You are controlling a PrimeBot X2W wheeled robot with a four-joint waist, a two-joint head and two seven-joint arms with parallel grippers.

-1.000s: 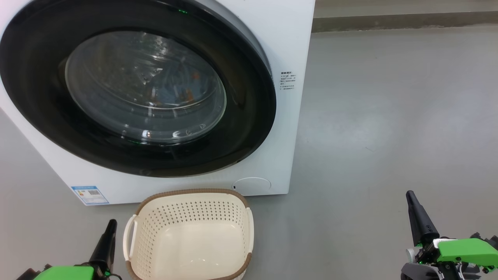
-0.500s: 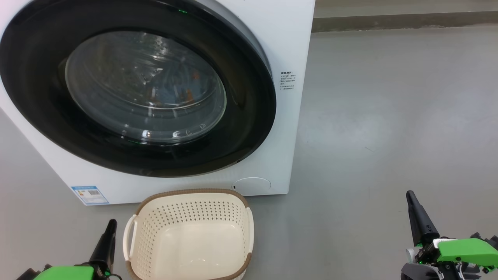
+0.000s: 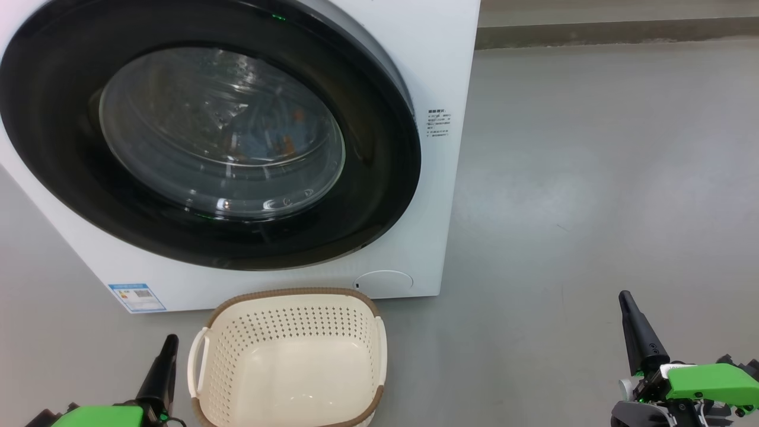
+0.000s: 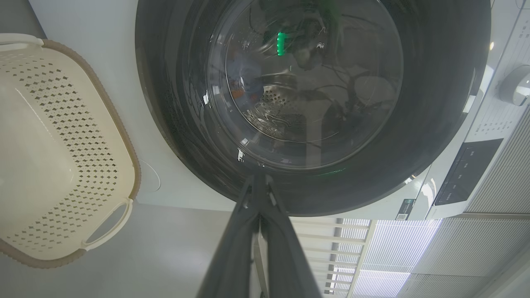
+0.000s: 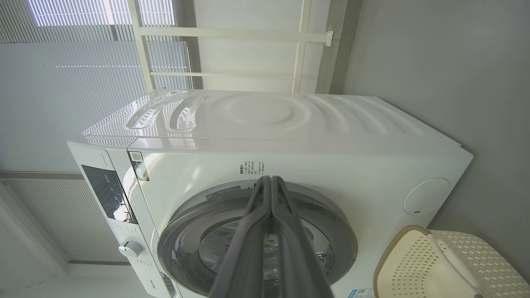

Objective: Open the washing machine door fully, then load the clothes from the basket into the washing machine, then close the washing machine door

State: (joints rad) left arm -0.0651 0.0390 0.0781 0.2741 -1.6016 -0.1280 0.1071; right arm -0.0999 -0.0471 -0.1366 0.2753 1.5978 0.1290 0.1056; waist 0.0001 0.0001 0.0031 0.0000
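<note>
At upper left, the washing machine door (image 3: pixel 379 178) is sitting closed on the clothes (image 3: pixel 261 139), the basket (image 3: pixel 296 292) lying empty, left gripper (image 3: pixel 171 342) and right gripper (image 3: pixel 625 298) idling, jaws pressed together, empty.

Black-rimmed washing machine door (image 3: pixel 207 142) shut, clothes (image 3: pixel 267 137) behind glass, empty basket (image 3: pixel 296 332) in front

A bare laundry-like room. Past the right gripper (image 5: pixel 271 182), a white washing machine (image 5: pixel 290 124) stands on grey floor (image 5: pixel 434 62), blinds (image 5: pixel 62 103) behind.
</note>
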